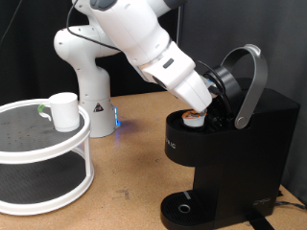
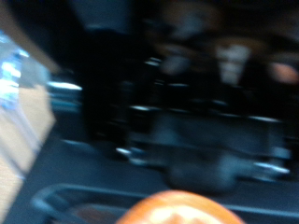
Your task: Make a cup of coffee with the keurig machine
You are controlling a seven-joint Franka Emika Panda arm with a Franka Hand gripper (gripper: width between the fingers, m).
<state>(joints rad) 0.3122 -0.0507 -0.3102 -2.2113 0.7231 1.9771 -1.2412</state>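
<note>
My gripper (image 1: 213, 96) sits at the keurig machine (image 1: 230, 153), lid raised, pod (image 1: 195, 119) seated in the holder. Can't tell finger opening; wrist view's blurred. Mug (image 1: 63, 111) is on the white rack (image 1: 48, 144), exterior view's left.

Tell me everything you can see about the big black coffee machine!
The keurig machine is a big, boxy black coffee maker, plastic by the look of it, standing upright on the brown table at the exterior view's right. Its silver-grey curved lid handle is raised, so the top is open. A small pod with a tan top sits in the open holder. A round drip tray sticks out at the bottom, with nothing on it. The gripper reaches in at the open top.
</note>
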